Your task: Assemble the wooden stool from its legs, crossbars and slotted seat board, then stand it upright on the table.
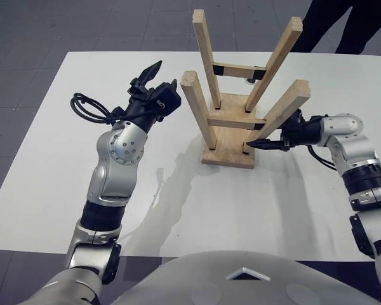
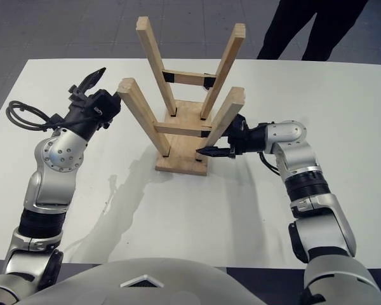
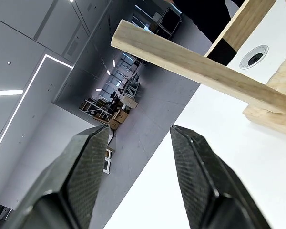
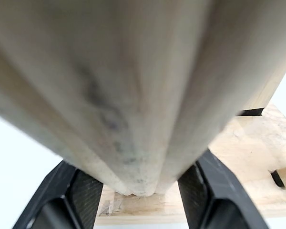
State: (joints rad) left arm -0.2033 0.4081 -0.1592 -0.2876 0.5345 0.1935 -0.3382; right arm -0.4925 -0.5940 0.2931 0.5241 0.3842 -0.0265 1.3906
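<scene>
The wooden stool stands upside down at the middle of the white table, its seat board [image 1: 232,154] flat on the surface and its legs pointing up. Two crossbars [image 1: 236,119] join the legs. My right gripper [image 1: 259,145] is at the base of the near right leg [image 1: 284,109], just above the seat board; in the right wrist view its fingers [image 4: 80,192] press this leg [image 4: 133,95] from both sides. My left gripper [image 1: 166,73] hangs open in the air to the left of the near left leg [image 1: 198,117], holding nothing, a hand's width from it.
A looped black cable [image 1: 87,108] runs along my left arm over the table's left part. A round grommet [image 1: 249,81] sits in the table behind the stool. Bare table [image 1: 241,210] stretches in front of the stool to the near edge.
</scene>
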